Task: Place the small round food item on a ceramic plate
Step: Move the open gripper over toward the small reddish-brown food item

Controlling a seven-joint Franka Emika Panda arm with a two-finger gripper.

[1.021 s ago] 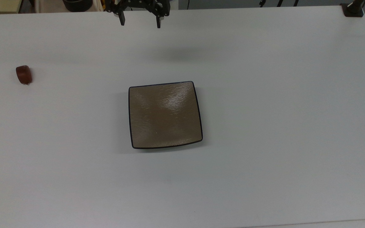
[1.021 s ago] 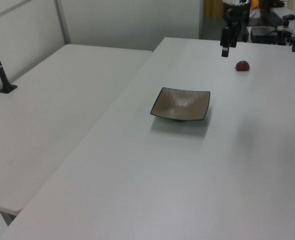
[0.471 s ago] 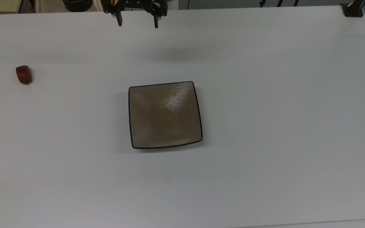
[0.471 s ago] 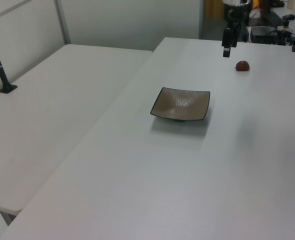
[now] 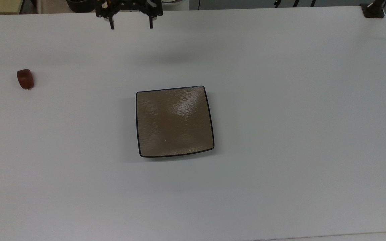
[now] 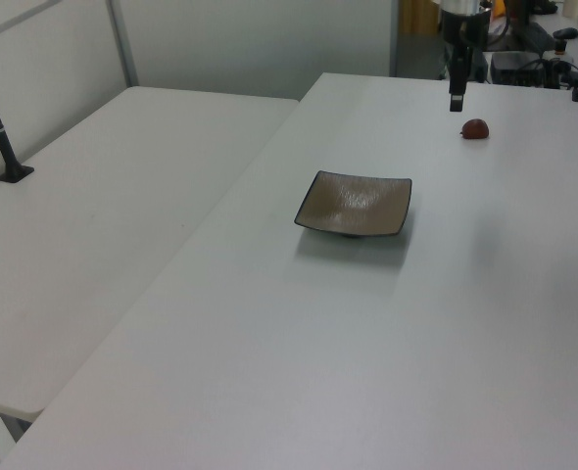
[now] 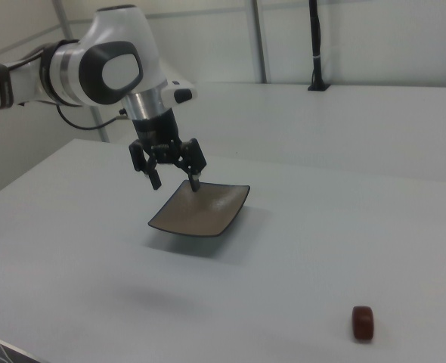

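my gripper (image 5: 131, 26), fingers spread and empty, has shifted toward the small round food item (image 5: 25, 79), away from the ceramic plate (image 5: 174, 121); its upper body is cut off in the top view.

Gripper (image 5: 131, 24) hangs in the air above the table (image 5: 280, 100), fingers pointing down and spread wide w/ nothing between them; in the top view it sits at the table's upper edge. In the right view the gripper (image 7: 175, 181) is well clear of the tabletop, approx. upright, w/ the white arm (image 7: 106, 68) reaching in from the right view's left, elbow bent and wrist turned down. In the left view the fingers (image 6: 457, 98) overlap into one dark vertical bar over the table's far end.
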